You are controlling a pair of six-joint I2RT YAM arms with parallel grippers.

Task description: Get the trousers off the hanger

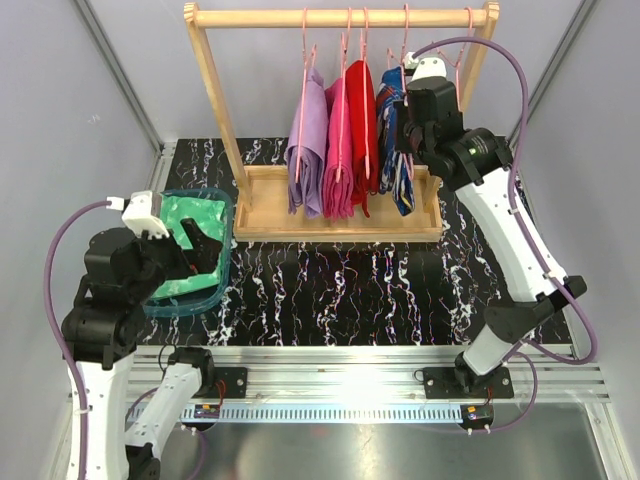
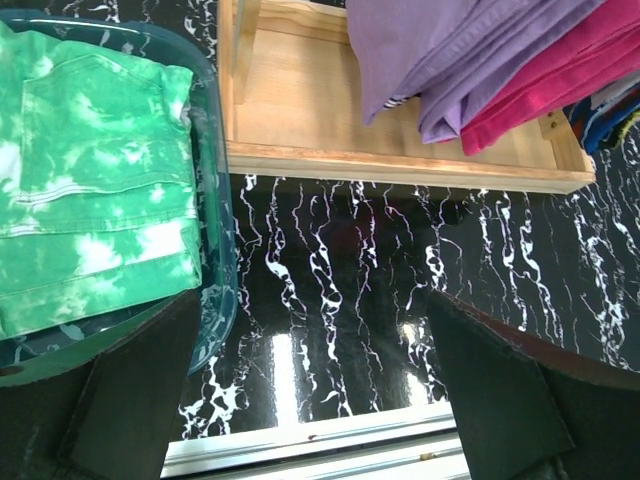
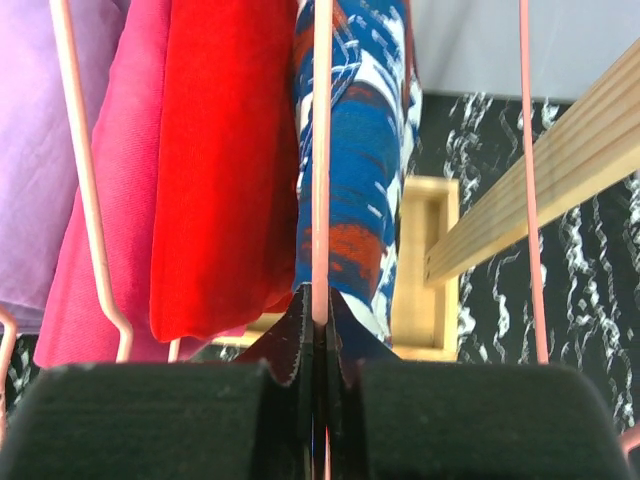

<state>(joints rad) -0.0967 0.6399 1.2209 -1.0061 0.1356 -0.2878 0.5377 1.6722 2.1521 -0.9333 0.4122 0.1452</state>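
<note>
The mint green trousers (image 1: 185, 215) lie folded in a teal bin (image 1: 225, 262) at the left; they also show in the left wrist view (image 2: 90, 190). My left gripper (image 1: 205, 250) is open and empty at the bin's right rim (image 2: 215, 220), its own midpoint (image 2: 315, 390) over bare table. The navy patterned trousers (image 1: 403, 190) hang on a pink hanger at the right of the rack. My right gripper (image 1: 408, 135) is shut on that hanger's wire (image 3: 322, 150), just in front of the navy trousers (image 3: 355, 130); its tips (image 3: 322, 330) pinch the wire.
A wooden rack with a top rail (image 1: 340, 17) and a base tray (image 1: 270, 215) stands at the back. Lilac (image 1: 308, 150), pink (image 1: 338, 160) and red (image 1: 362, 120) trousers hang left of the navy pair. A bare pink hanger (image 1: 462, 60) hangs at the rail's right end.
</note>
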